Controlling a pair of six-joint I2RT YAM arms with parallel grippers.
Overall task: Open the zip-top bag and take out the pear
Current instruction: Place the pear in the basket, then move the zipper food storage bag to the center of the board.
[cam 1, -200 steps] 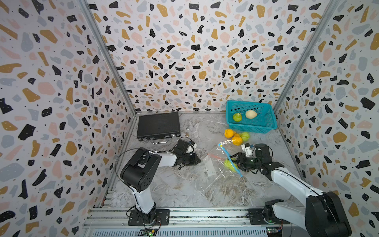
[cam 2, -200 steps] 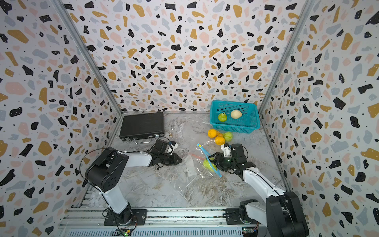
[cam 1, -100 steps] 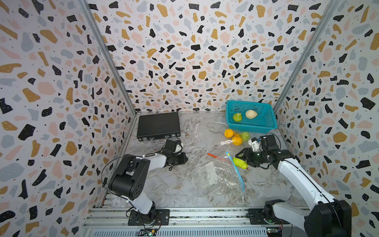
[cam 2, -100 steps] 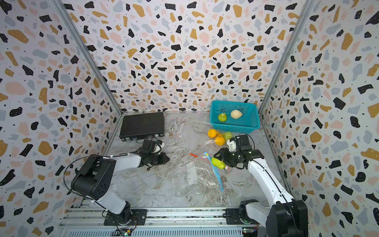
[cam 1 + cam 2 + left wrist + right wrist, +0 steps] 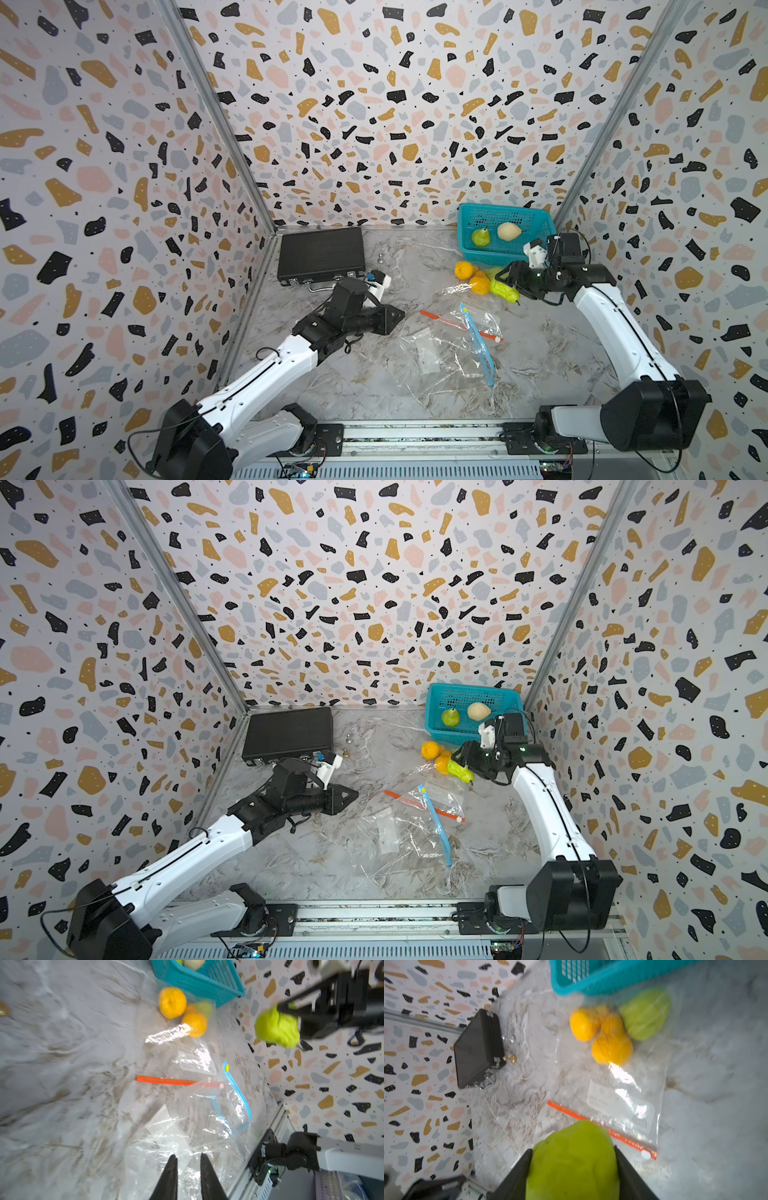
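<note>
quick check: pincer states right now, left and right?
Left pincer: slightly open, holding nothing.
Right pincer: closed on the green pear.

On the worktop, a case lies in the back left corner and a basket in the back right, with two fruits in it. Just in front of the basket lie oranges, at the far end of a bag. A second bag lies nearer, mid-worktop, its zip edge crossing the first bag's. The pear sits in the right hand, just right of the oranges. The left hand is left of both bags, in front of the case.
</note>
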